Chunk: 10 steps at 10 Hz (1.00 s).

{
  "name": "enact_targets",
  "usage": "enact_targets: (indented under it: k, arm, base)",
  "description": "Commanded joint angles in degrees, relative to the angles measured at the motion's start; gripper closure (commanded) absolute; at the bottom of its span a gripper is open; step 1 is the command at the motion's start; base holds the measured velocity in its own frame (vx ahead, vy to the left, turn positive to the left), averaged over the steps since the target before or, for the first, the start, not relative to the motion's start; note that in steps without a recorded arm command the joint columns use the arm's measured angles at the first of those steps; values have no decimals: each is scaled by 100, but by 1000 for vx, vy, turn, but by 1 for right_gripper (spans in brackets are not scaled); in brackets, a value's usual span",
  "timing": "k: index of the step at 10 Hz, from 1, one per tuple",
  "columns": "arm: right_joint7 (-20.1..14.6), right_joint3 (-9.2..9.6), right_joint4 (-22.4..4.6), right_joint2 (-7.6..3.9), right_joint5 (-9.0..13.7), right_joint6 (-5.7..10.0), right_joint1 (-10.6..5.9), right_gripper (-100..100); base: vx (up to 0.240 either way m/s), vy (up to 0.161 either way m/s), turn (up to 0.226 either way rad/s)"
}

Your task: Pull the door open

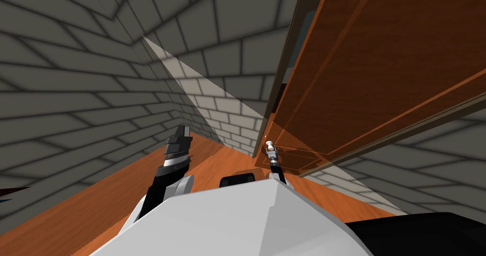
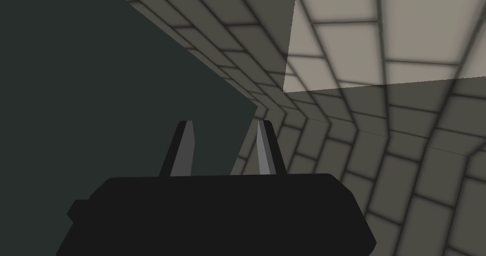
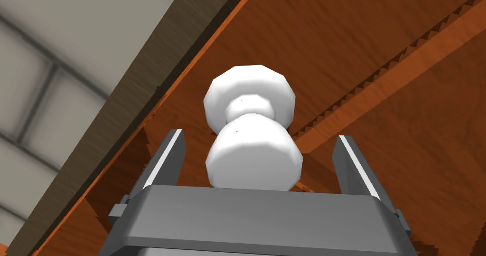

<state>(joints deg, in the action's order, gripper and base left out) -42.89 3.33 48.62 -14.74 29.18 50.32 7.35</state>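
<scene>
Two thin fingers (image 3: 166, 160) of my right pincer (image 3: 261, 135) stand wide apart, one on each side of the white door knob (image 3: 251, 125). The knob sits between them, close over the pincer's body. There is clear space on both sides, so the pincer is open and grips nothing. The knob has a round head, a narrower neck and a wider base against the door (image 3: 379, 53), which is reddish-brown wood with a raised strip across its panel. From the knob, a dark brown door frame (image 3: 118, 101) runs past at about 10 o'clock, with pale brick wall beyond it.

From my head camera the knob lies just right of 12 o'clock, close in front of me, with my right arm reaching straight up to it. The door spreads away from it toward 2 o'clock. My left pincer (image 1: 180, 137) is raised at about 11 o'clock, well apart from the door, over the orange floor (image 1: 95, 201) near the grey brick wall (image 1: 71, 101). Its fingers show a narrow gap and hold nothing.
</scene>
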Motion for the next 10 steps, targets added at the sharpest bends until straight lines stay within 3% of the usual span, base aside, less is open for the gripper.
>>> enact_targets:
  k: [1, 6, 10]
  arm:
    - [-195, 23, 41, 18, 68, -20, 10, -100]
    - [-1007, 176, 236, 120, 505, -114, 39, -100]
    - [-1497, 248, 327, 168, 709, -157, 53, -100]
  base:
    - [-63, -13, 21]
    - [-68, -15, 52]
    - [-64, -12, 41]
